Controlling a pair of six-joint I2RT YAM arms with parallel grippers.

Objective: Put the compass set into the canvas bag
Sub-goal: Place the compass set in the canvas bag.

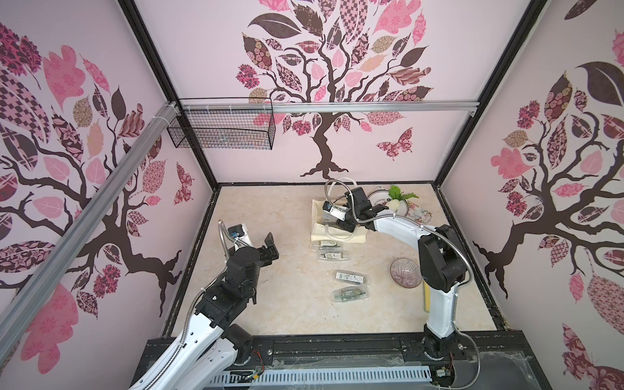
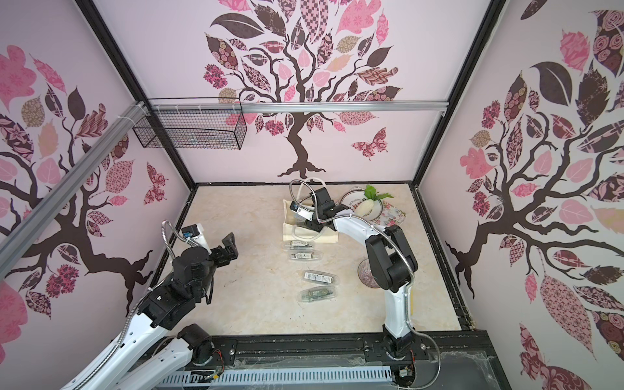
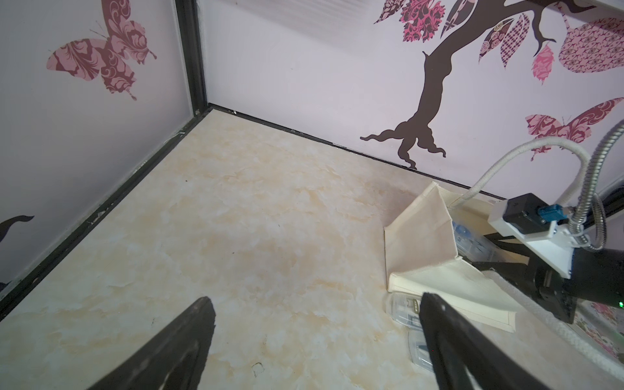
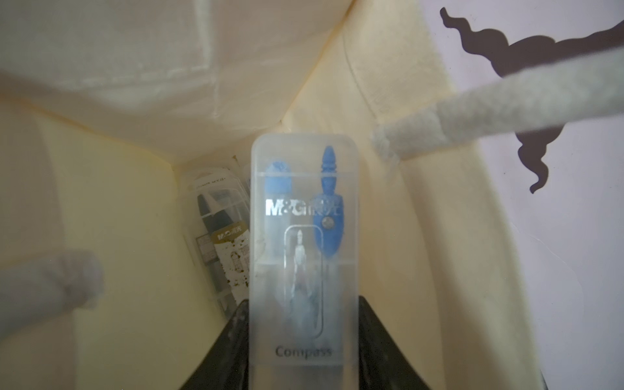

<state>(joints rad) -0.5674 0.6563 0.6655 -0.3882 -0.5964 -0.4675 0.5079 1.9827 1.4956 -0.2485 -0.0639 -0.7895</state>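
my right end effector [image 4: 304, 324] is clamped on the compass set [image 4: 304, 219], down inside the canvas bag [image 4: 108, 202] beside another case [image 4: 216, 229]. only the release is left. four more cases [image 1: 350, 277] lie on the tabletop [image 1: 270, 304]. the left end effector [image 3: 315, 299] is spread, empty.

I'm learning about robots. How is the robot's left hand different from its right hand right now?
The left hand is wide open and empty; the right hand is shut on a clear compass case. The left hand hangs over the table; the right hand is at the canvas bag opening, with the case pointing inside. Both hands have black fingers.
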